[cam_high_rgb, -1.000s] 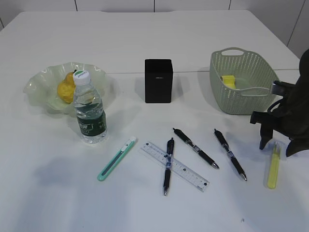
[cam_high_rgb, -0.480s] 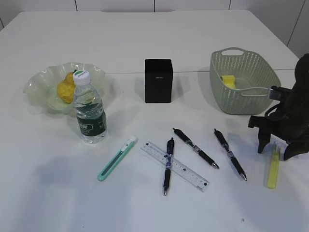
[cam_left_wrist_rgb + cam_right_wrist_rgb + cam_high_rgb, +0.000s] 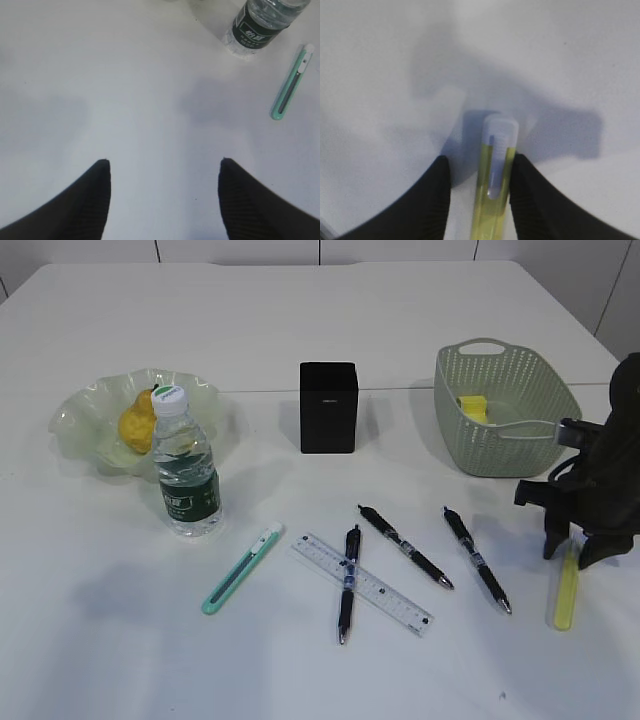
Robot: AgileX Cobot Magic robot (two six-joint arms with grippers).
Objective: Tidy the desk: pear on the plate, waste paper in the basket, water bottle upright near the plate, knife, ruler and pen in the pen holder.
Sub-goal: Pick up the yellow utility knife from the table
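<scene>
My right gripper (image 3: 567, 558) is down on the desk (image 3: 300, 320) astride the upper end of a yellow-green knife (image 3: 567, 598). In the right wrist view this knife (image 3: 495, 185) lies between the fingers of the gripper (image 3: 481, 156); one touches it, the other stands a little off. My left gripper (image 3: 162, 162) hangs open over bare desk. The pear (image 3: 135, 425) lies in the plate (image 3: 85, 410), and the water bottle (image 3: 187, 465) stands upright beside it. Waste paper (image 3: 473, 407) is in the basket (image 3: 500, 440). The pen holder (image 3: 329, 407) stands mid-desk. A ruler (image 3: 375, 592) lies under one pen (image 3: 347, 583).
Two more pens (image 3: 405, 546) (image 3: 477, 558) lie between the ruler and the right gripper. A teal knife (image 3: 242, 568) lies in front of the bottle, and the left wrist view shows this teal knife (image 3: 291, 82) below the bottle (image 3: 260, 25).
The right gripper's fingers have narrowed around the yellow-green knife, and the gripper has shifted slightly. Nothing else on the desk has moved.
</scene>
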